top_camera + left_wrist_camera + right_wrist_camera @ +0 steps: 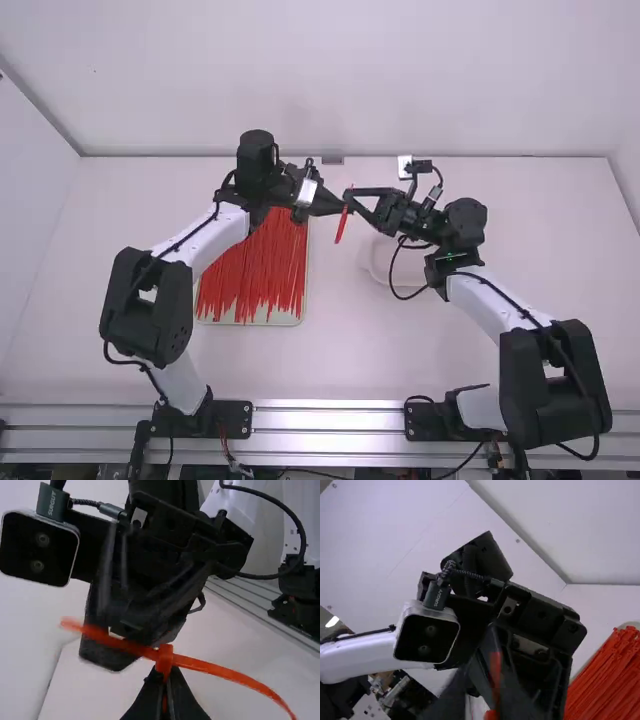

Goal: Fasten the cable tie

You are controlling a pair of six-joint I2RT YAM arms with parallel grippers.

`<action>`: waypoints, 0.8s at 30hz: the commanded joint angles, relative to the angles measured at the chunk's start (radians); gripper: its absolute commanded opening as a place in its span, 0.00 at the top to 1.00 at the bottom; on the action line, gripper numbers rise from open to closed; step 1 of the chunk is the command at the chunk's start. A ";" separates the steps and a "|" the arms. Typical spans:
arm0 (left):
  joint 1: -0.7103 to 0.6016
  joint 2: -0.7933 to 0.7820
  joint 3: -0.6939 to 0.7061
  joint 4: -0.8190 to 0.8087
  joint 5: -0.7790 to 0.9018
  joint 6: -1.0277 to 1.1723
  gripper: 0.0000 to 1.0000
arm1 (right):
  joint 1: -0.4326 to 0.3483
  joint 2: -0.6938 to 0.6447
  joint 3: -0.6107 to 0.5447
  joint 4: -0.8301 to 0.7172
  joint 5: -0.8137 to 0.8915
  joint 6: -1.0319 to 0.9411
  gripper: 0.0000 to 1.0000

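High view: left pincer (324, 204) and right pincer (350, 194) each seemingly clamp the cable tie (340, 226), well apart from table (540, 210) edges.

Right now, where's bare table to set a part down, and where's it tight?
Free: table right of the right arm; the strip left of the left arm; the front patch between both arms' bases. Tight: mid-table, where left gripper and right gripper hold the cable tie beside the tie pile.

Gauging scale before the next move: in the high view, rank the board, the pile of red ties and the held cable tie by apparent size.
1. board and pile of red ties: nearly equal spread, too close to rank.
2. held cable tie: clearly smallest.
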 commanded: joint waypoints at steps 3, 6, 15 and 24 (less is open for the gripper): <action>0.000 -0.001 -0.014 -0.003 0.014 -0.007 0.98 | 0.000 -0.002 0.010 0.016 -0.011 0.011 1.00; 0.000 -0.001 -0.014 -0.004 0.014 -0.006 0.98 | 0.000 -0.002 0.010 0.016 -0.016 0.009 1.00; -0.006 -0.001 -0.014 -0.004 0.014 -0.004 0.98 | 0.000 -0.002 0.010 0.014 -0.014 -0.011 1.00; -0.006 -0.001 -0.048 -0.008 0.014 0.023 0.98 | 0.000 -0.002 0.010 0.024 -0.011 -0.010 1.00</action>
